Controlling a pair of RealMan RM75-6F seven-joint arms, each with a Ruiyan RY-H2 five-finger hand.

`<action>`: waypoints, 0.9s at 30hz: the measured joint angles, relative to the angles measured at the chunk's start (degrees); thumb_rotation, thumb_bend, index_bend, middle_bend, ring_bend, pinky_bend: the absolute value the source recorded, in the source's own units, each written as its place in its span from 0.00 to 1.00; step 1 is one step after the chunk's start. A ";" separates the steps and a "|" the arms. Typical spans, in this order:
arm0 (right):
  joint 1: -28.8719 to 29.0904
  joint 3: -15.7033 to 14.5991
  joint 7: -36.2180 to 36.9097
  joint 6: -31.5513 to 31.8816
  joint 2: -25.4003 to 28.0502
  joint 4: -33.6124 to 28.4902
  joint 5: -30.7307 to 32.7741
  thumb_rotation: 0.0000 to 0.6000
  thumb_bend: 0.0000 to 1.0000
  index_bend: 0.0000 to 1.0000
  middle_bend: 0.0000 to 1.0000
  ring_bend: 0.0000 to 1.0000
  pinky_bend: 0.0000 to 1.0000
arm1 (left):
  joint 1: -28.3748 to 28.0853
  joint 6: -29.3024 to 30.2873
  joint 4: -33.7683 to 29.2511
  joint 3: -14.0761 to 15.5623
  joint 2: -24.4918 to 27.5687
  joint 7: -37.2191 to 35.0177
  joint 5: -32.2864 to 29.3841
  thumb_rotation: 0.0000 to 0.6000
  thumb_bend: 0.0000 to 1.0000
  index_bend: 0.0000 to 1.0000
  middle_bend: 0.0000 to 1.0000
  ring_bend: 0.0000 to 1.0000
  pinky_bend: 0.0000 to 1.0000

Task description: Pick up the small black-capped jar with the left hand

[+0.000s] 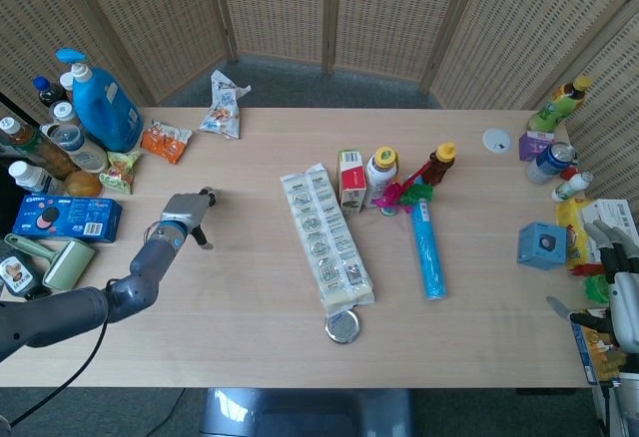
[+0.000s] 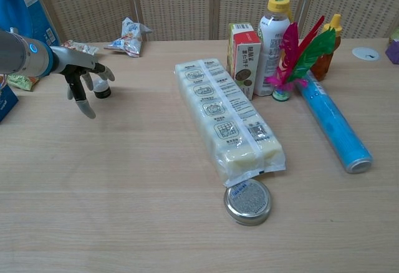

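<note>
At the left side of the chest view, the left robot hand point(image 2: 80, 81) is released, fingers spread, just beside the small black-capped jar point(image 2: 101, 90) on the counter point(image 2: 156, 210). It should enclose the jar fully before clenching.

wooden table point(image 1: 250, 287), noodle pack point(image 1: 326, 237), tin point(image 1: 342, 326)
</note>
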 measured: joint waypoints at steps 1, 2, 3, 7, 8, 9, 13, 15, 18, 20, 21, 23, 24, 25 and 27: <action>-0.01 -0.01 0.04 0.01 0.01 -0.01 -0.04 1.00 0.00 0.00 0.00 0.00 0.00 | -0.13 0.31 -0.38 0.33 0.41 -0.18 0.11 1.00 0.00 0.10 0.00 0.25 0.49; -0.02 -0.03 0.04 0.01 0.02 -0.02 -0.10 1.00 0.00 0.00 0.00 0.00 0.00 | -0.17 0.82 -0.49 0.42 0.52 -0.44 0.42 1.00 0.00 0.11 0.00 0.19 0.44; -0.02 -0.06 0.02 0.02 0.03 -0.01 -0.16 1.00 0.00 0.00 0.00 0.00 0.00 | -0.17 1.10 -0.51 0.42 0.56 -0.64 0.63 1.00 0.00 0.11 0.00 0.15 0.41; 0.02 -0.07 0.00 -0.10 0.00 0.06 -0.07 1.00 0.00 0.00 0.00 0.00 0.00 | 0.01 2.59 -0.04 0.08 0.63 -2.08 2.61 1.00 0.00 0.10 0.00 0.00 0.30; 0.05 -0.06 0.00 -0.17 -0.01 0.10 -0.01 1.00 0.00 0.00 0.00 0.00 0.00 | 0.07 3.03 0.27 0.01 0.56 -2.25 3.11 1.00 0.00 0.10 0.00 0.00 0.28; 0.09 -0.04 0.00 -0.22 -0.03 0.14 0.03 1.00 0.00 0.00 0.00 0.00 0.00 | 0.13 3.48 0.66 -0.05 0.44 -2.40 3.65 1.00 0.00 0.10 0.00 0.00 0.27; 0.19 0.00 -0.06 -0.40 -0.08 0.16 0.16 1.00 0.00 0.00 0.00 0.00 0.00 | 0.12 4.17 3.23 0.28 -0.73 -2.07 3.77 1.00 0.00 0.10 0.00 0.00 0.23; 0.19 -0.01 -0.10 -0.42 -0.09 0.19 0.20 1.00 0.00 0.00 0.00 0.00 0.00 | -0.04 3.92 4.56 0.60 -1.58 -1.50 2.83 1.00 0.00 0.10 0.00 0.00 0.23; 0.12 0.01 -0.09 -0.34 -0.06 0.20 0.33 1.00 0.00 0.00 0.00 0.00 0.00 | -0.41 3.15 7.10 1.16 -3.49 -0.40 1.08 1.00 0.00 0.10 0.00 0.00 0.22; 0.08 0.04 0.00 -0.29 -0.03 0.20 0.41 1.00 0.00 0.00 0.00 0.00 0.00 | -0.68 2.61 8.98 1.56 -5.00 0.44 0.23 1.00 0.00 0.11 0.00 0.00 0.21; 0.07 0.06 0.01 -0.28 -0.02 0.20 0.44 1.00 0.00 0.00 0.00 0.00 0.00 | -0.80 2.38 9.78 1.76 -5.69 0.86 -0.09 1.00 0.00 0.11 0.00 0.00 0.21; 0.04 0.08 0.08 -0.26 0.00 0.22 0.54 1.00 0.00 0.00 0.00 0.00 0.00 | -1.06 1.77 11.34 2.04 -7.22 1.63 -0.81 1.00 0.00 0.10 0.00 0.00 0.21; 0.02 0.10 0.13 -0.24 0.02 0.23 0.57 1.00 0.00 0.00 0.00 0.00 0.00 | -1.17 1.42 11.74 2.08 -7.72 1.87 -1.06 1.00 0.00 0.10 0.00 0.00 0.21; -0.01 0.13 0.17 -0.20 0.05 0.26 0.62 1.00 0.00 0.00 0.00 0.00 0.00 | -1.33 1.01 11.94 2.11 -8.05 2.19 -1.23 1.00 0.00 0.10 0.00 0.00 0.21; -0.02 0.17 0.27 -0.18 0.06 0.29 0.68 1.00 0.00 0.00 0.00 0.00 0.00 | -1.49 0.80 11.60 2.14 -7.99 2.45 -1.34 1.00 0.00 0.10 0.00 0.00 0.23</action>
